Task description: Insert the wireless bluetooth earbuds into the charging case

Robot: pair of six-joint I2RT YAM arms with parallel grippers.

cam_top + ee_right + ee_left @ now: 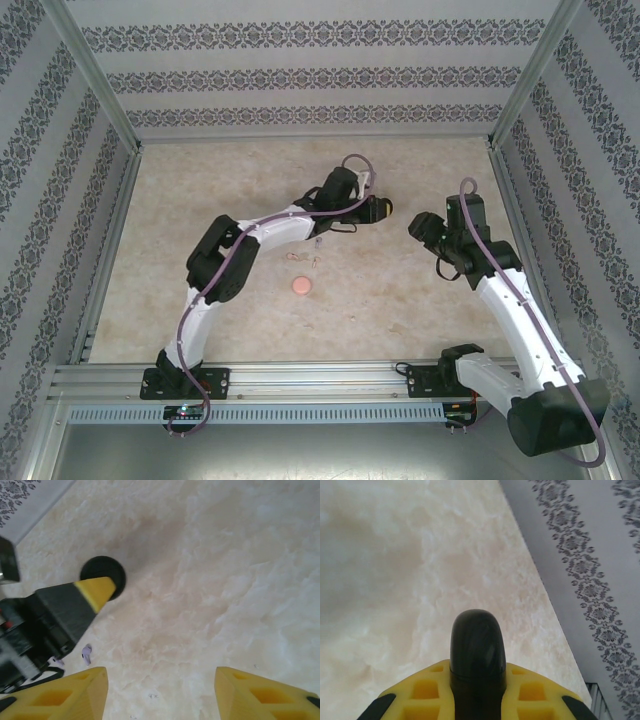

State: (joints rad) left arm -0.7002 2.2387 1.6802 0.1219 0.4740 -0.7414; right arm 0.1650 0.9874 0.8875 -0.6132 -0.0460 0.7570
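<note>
Clamping black case (476, 640) in left gripper (477, 682), right gripper (160, 692) spread apart; judging lilac earbud (86, 654) near that case light, slick: pinch across stem.

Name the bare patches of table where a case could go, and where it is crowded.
Free: the left side of the table between the wall and the left arm; the near strip between the pink case and the front rail. Crowded: the middle, where the left gripper grips the black case beside the open right gripper.
</note>
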